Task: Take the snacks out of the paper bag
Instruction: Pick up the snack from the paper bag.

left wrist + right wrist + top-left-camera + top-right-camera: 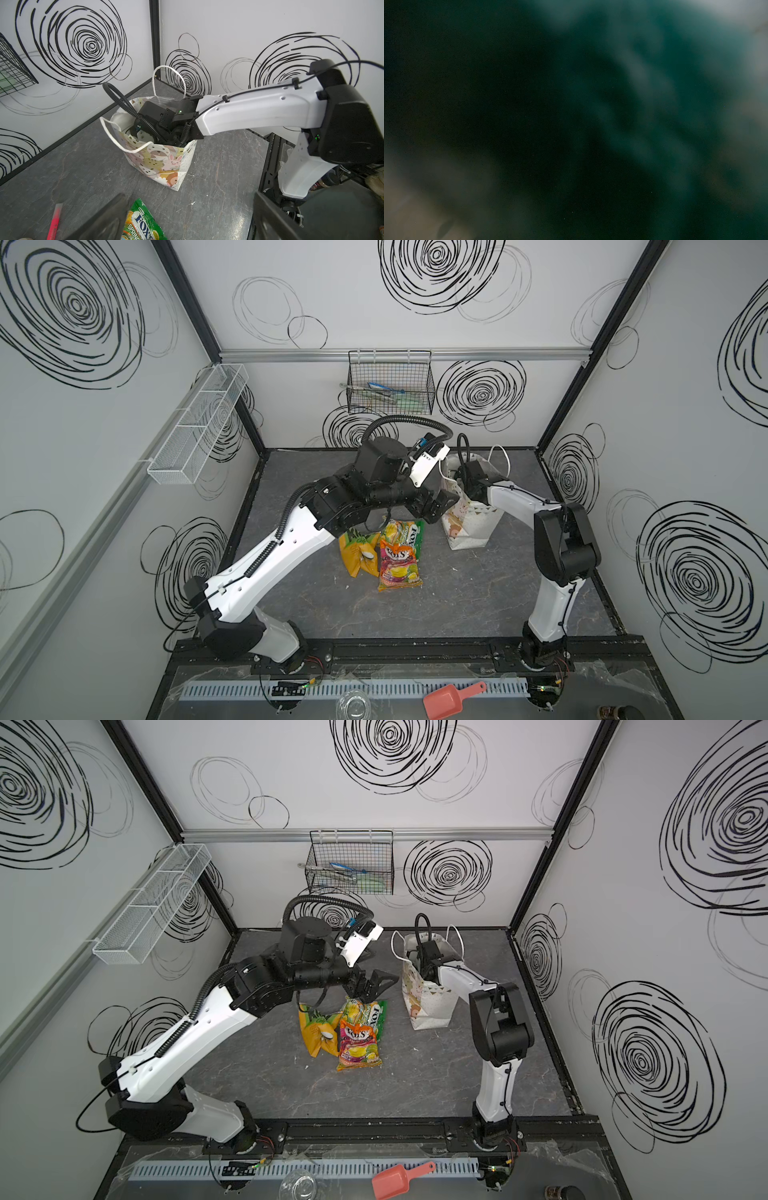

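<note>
Left wrist view: the right fingers are sunk out of sight down the mouth of the upright paper bag (162, 162), gripping or not I can't tell. And the left fingers (104, 220) gape empty above the green packet (143, 220) already out on the counter (218, 166), beside the bag. Whatever snacks remain should lie straight below the right arm (249, 112), the nearer one.

Dark grey, marble-veined tabletop (478, 605), matte. Paper bag (469, 531) stood upright at far right of centre. Near centre, three packets lay overlapped. The orange-yellow packet (353, 556) was leftmost, and the red-multicolour packet (397, 568) lapped over its edge and over the green packet (411, 531) behind. Bag and packets sat apart. Red pen (55, 218) lay flat near the green packet. Small white scraps (192, 203) on bare surface.
</note>
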{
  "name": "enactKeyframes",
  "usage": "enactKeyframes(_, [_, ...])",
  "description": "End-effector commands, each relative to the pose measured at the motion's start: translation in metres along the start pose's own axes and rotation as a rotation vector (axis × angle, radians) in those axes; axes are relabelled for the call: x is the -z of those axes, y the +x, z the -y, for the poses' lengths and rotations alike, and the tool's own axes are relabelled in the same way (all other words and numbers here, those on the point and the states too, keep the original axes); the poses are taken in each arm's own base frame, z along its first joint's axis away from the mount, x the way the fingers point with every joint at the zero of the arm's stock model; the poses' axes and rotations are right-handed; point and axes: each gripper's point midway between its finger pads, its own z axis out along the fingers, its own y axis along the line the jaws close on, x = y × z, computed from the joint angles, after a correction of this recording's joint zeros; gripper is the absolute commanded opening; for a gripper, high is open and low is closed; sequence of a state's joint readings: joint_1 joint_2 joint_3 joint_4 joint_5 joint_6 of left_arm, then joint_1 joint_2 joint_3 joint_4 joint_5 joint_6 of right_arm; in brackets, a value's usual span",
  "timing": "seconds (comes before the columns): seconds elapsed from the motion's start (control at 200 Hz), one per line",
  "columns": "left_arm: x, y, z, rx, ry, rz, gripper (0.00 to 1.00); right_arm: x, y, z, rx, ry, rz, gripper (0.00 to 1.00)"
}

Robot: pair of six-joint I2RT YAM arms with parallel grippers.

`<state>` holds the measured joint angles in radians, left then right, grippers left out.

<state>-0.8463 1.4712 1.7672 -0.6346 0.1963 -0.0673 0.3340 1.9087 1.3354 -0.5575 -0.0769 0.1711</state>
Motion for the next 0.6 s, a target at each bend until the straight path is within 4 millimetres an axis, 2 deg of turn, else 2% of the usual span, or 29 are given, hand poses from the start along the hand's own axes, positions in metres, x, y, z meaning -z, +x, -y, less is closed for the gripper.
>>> enactKeyframes(0.0, [0.008, -0.011, 0.002, -0.025, -0.003, 0.048, 0.96, -0.033, 0.072, 0.017, -0.047, 0.047, -0.253, 0.65])
enactKeyframes(0.16, [0.006, -0.010, 0.002, -0.023, -0.001, 0.048, 0.96, -0.029, 0.069, 0.017, -0.050, 0.044, -0.241, 0.44])
enactKeyframes(0.22, [0.006, -0.010, 0.003, -0.023, -0.002, 0.046, 0.96, -0.022, 0.061, 0.014, -0.051, 0.031, -0.215, 0.28])
enactKeyframes(0.29, [0.006, -0.008, 0.002, -0.023, -0.002, 0.044, 0.96, -0.012, 0.050, 0.011, -0.049, 0.020, -0.176, 0.18])
enactKeyframes(0.595, [0.007, -0.007, 0.002, -0.020, -0.007, 0.046, 0.96, 0.046, 0.004, -0.002, -0.050, -0.013, 0.001, 0.07])
